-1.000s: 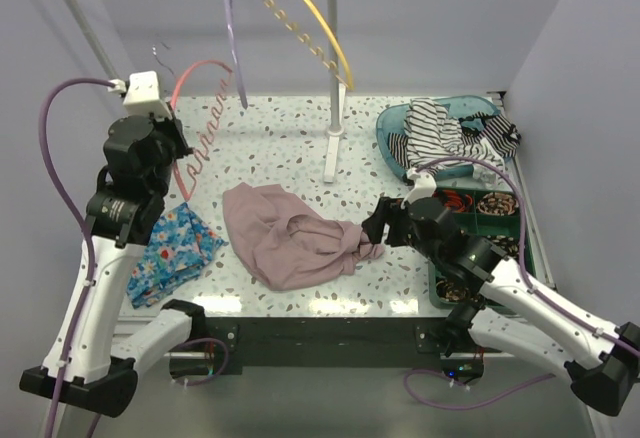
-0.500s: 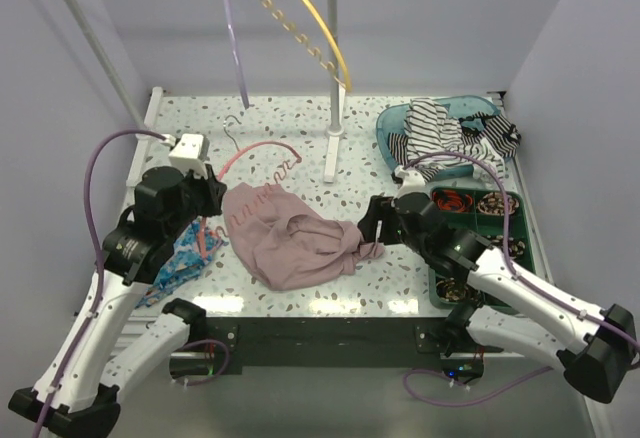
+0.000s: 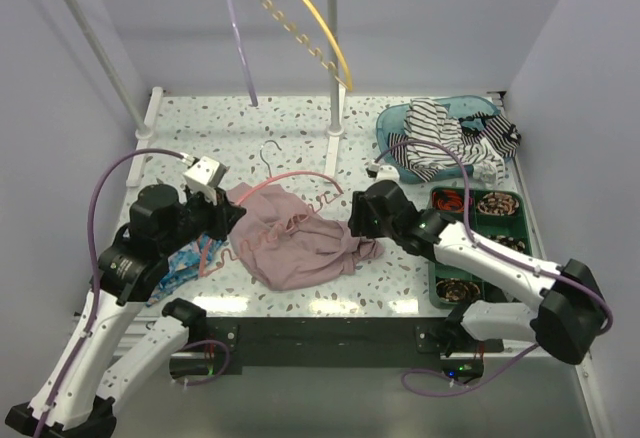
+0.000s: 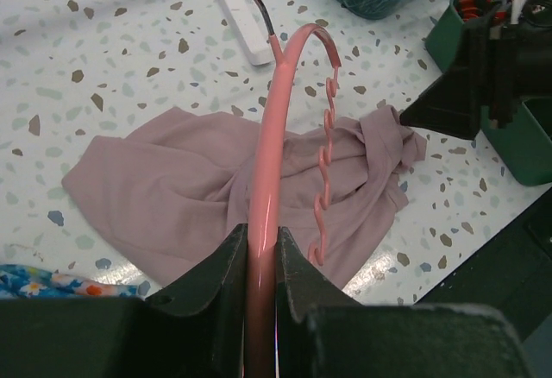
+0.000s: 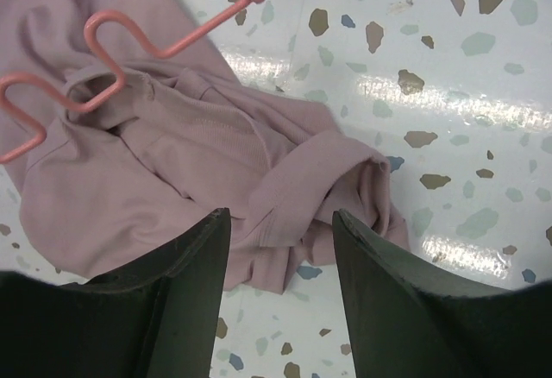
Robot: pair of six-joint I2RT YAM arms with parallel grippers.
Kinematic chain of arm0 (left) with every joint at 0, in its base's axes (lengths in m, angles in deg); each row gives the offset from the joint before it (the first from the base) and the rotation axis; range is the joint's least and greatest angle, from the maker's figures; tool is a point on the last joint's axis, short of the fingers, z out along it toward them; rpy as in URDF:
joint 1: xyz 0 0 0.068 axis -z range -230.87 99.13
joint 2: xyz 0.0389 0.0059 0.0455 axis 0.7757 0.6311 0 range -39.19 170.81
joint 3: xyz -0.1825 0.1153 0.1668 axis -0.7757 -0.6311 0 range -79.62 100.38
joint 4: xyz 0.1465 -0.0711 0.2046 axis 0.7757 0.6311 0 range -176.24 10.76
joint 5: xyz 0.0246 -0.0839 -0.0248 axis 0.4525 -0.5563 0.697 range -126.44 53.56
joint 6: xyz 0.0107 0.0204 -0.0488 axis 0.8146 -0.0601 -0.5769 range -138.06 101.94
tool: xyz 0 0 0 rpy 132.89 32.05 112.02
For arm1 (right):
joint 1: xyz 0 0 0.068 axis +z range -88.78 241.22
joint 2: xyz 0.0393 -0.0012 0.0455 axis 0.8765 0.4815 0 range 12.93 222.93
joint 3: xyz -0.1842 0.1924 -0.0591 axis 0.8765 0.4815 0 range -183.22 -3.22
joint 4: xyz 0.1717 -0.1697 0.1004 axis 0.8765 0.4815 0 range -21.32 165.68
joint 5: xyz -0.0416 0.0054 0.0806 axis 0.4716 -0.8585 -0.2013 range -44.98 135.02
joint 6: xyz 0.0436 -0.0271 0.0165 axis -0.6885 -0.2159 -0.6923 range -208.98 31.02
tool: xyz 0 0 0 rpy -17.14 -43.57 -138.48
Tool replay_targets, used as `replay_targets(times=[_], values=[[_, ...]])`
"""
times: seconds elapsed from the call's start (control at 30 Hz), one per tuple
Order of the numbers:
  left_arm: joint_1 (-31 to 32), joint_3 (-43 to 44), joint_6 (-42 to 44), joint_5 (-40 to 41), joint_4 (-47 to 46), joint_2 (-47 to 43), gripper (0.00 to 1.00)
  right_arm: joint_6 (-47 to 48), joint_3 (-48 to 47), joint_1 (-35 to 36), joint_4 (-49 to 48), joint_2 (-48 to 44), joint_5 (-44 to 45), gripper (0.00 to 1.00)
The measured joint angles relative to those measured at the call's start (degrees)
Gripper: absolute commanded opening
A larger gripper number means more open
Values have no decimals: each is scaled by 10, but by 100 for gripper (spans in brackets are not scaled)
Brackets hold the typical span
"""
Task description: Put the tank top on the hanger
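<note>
The mauve tank top [image 3: 295,241] lies crumpled on the speckled table, also in the left wrist view [image 4: 190,184] and the right wrist view [image 5: 172,162]. My left gripper [image 3: 228,216] is shut on the coral-pink hanger [image 3: 290,180] and holds it across the top's upper edge; its notched edge [image 4: 323,162] hangs over the fabric, and its notches show in the right wrist view [image 5: 103,59]. My right gripper [image 3: 352,220] is open and empty, just above the top's bunched right end [image 5: 319,188].
A blue floral cloth [image 3: 180,258] lies under my left arm. A teal basket [image 3: 400,123] with a striped garment [image 3: 440,138] sits at back right. A green tray [image 3: 440,283] stands at right. A white stand [image 3: 335,108] holds yellow [image 3: 310,28] and lilac [image 3: 238,48] hangers.
My left gripper has carried the hanger down and right from the back left onto the tank top. My right gripper has moved down and left along the top's right end.
</note>
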Motion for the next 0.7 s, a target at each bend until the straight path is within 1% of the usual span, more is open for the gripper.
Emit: replay_targets(times=[0.13,0.3,0.53,0.57,0.63,0.67,0.7], values=[[2,0,18,-18,6,-2,0,-2,-23,6,7,52,19,54],[2,1,26,-33,14,2,0,-7,-24,7,9,79,30,54],[2,19,26,-34,24,7,0,-11,-27,7,16,123,41,53],[2,22,26,-34,24,7,0,-12,-27,7,16,123,41,46],[2,27,26,-35,24,7,0,-14,-27,7,16,123,41,35],[2,29,26,-35,24,6,0,-16,-27,7,15,123,41,23],[2,31,26,-36,24,6,0,-18,-27,7,13,123,42,17]])
